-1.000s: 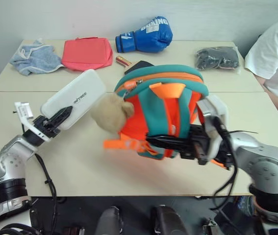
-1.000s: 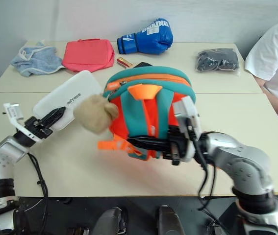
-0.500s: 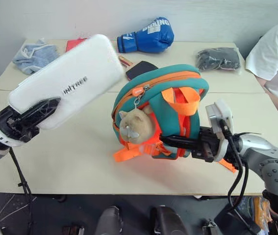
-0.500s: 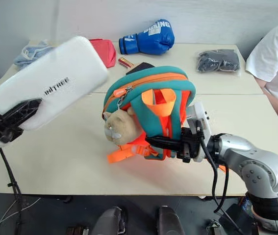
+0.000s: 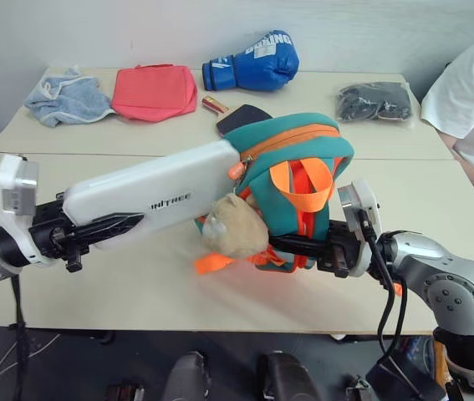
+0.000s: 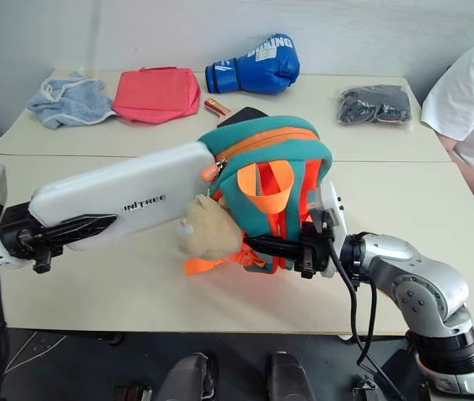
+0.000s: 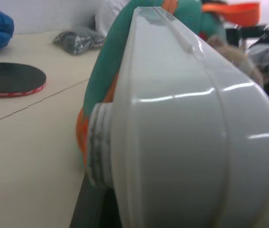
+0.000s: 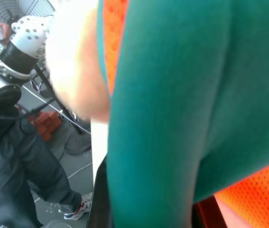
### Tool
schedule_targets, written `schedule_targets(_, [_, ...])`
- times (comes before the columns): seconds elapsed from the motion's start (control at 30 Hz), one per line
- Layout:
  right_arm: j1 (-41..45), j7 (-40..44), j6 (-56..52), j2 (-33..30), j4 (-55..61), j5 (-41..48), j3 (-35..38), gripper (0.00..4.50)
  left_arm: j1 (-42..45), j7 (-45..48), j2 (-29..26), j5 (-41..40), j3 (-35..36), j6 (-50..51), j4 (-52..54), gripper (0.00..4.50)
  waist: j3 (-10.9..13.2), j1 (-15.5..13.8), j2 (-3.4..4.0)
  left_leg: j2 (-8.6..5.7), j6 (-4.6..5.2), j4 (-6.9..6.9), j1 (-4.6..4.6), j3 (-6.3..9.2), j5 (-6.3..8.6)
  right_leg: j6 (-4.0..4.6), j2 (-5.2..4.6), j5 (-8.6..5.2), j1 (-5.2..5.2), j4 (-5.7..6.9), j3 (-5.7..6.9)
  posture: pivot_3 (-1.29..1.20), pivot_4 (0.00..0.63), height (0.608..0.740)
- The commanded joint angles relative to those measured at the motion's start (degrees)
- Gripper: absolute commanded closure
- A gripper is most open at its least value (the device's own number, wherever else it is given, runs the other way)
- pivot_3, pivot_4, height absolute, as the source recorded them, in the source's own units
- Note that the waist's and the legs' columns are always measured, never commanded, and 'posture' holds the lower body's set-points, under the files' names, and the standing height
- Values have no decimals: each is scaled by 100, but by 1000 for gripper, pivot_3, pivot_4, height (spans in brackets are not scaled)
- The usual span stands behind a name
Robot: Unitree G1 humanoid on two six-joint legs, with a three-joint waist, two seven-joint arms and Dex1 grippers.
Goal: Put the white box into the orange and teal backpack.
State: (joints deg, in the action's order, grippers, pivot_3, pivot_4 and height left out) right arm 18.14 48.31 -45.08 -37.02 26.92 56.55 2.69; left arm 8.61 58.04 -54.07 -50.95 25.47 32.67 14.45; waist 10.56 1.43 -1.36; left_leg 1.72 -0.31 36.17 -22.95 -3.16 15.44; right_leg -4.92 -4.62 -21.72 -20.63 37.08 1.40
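- My left gripper (image 5: 107,227) clamps the near end of the white box (image 5: 149,200), holding it above the table (image 5: 136,284).
- The box's long axis runs away from that gripper toward my right; its far end touches the zipper edge of the orange and teal backpack (image 5: 299,180).
- The plush toy (image 5: 232,227) hangs just below that end.
- My right gripper (image 5: 291,246), closed on the backpack's teal shoulder strap, holds the backpack upright. Judgement: the left arm must do the insertion.
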Motion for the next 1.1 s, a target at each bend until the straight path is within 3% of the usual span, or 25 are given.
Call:
schedule_targets(0.03, [-66, 69, 88, -6, 201, 44, 97, 4484, 579, -146, 32, 767, -209, -642, -571, 3292, 0, -13, 0, 0, 0, -1, -1, 1, 0, 2, 0, 1, 0, -2, 1, 0, 150, 740])
schedule_targets(0.2, [-193, 95, 82, -73, 281, 52, 124, 4484, 1246, 193, -91, 1014, -612, -673, -843, 3292, 0, 8, -1, -1, 8, -1, -15, 1, 4, 0, -3, 2, -7, -10, 1, 0, 150, 740])
schedule_targets(0.4, [-294, 211, -42, -189, 386, 208, 124, 4484, 2291, 943, -222, 1934, -2191, -831, -644, 3292, 0, -31, -1, -6, 1, 6, -20, -1, 0, -2, 0, 3, -1, -9, 5, 0, 150, 740])
schedule_targets(0.6, [-115, 265, -26, -144, 286, 121, 13, 4484, 3870, 820, 1018, 2475, -3383, -487, -1216, 3292, 1, -135, 0, -7, 24, 32, -20, -11, 5, -14, 10, 9, 2, -5, -6, 0, 150, 740])
schedule_targets(0.7, [-33, 185, -3, -41, 271, 66, -31, 4484, 4241, 881, 1626, 2464, -3815, 28, -1344, 3292, 1, -118, 0, -4, 20, 37, -26, -10, 2, -15, 14, 10, -6, 4, -11, 0, 150, 740])
schedule_targets(0.8, [-17, 100, 20, 38, 301, -37, -62, 4484, 4450, 907, 2122, 2804, -4194, -134, -1623, 3292, 1, -118, 1, 0, -7, 39, -27, -11, -13, -16, 22, 9, -11, 31, -14, 0, 150, 740])
schedule_targets(0.93, [-56, -7, 101, 116, 390, -202, -99, 4484, 4619, 581, 2948, 2907, -4217, -175, -2153, 3292, 1, -134, 0, -1, -7, 53, -30, -10, -13, -16, 23, 9, -14, 37, -16, 0, 150, 740])
schedule_targets(1.07, [-105, -187, 151, 228, 495, -227, -73, 4484, 4499, 365, 3329, 2910, -3872, -490, -2276, 3292, 1, -142, 1, -4, 3, 96, -32, -6, -7, -17, 14, 8, -4, 34, -16, 0, 150, 740])
schedule_targets(1.1, [-132, -233, 161, 254, 525, -223, -60, 4500, 4469, 399, 3327, 2837, -3749, -479, -2268, 2579, 1, -137, 1, -6, 10, 99, -31, -6, -3, -18, 12, 8, -3, 36, -18, 0, 150, 740])
